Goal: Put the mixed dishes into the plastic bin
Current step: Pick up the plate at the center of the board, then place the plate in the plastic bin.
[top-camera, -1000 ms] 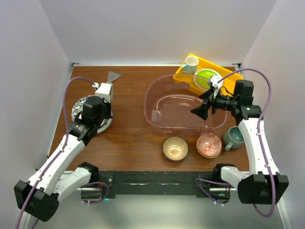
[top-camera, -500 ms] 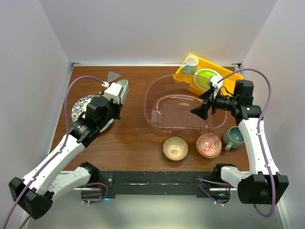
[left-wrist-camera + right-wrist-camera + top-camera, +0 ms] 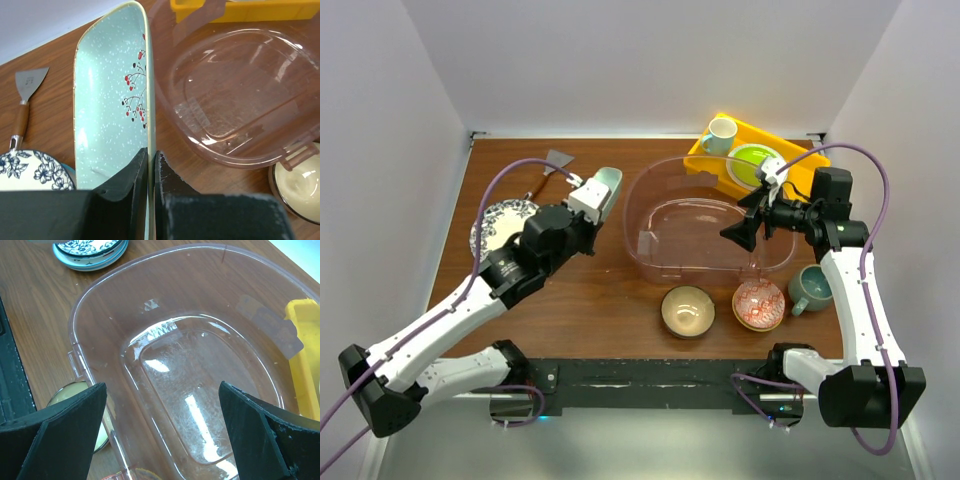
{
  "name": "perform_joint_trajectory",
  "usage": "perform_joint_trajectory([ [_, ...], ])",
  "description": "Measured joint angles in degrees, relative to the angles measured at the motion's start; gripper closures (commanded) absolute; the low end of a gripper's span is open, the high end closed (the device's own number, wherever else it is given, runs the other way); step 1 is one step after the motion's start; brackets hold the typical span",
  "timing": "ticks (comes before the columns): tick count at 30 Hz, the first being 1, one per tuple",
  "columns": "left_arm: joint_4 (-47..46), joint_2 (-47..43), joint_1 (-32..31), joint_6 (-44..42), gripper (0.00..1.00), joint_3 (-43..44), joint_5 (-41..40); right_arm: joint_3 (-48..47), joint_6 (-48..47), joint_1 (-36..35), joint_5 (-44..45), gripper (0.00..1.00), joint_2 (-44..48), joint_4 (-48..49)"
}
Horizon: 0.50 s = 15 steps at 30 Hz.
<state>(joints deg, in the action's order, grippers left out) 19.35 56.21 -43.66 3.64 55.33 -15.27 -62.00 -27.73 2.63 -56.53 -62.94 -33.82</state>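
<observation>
Bare table right up to the bin's left rim; right pincer hangs wide-spread over its right half.

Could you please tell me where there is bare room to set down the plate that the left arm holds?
The plastic bin is wholly bare inside, though the open right gripper hangs over its right side. Bare table lies left of the tan bowl. Crowded: red-patterned bowl and grey-teal mug near right.
</observation>
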Motion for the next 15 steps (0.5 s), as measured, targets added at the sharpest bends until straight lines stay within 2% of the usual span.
perform_joint_trajectory([
  [15,-0.8,7.4,-13.5,-5.6,1.00,5.6,-9.5,0.0,0.0,0.0,0.0,0.02,0.0,0.0],
])
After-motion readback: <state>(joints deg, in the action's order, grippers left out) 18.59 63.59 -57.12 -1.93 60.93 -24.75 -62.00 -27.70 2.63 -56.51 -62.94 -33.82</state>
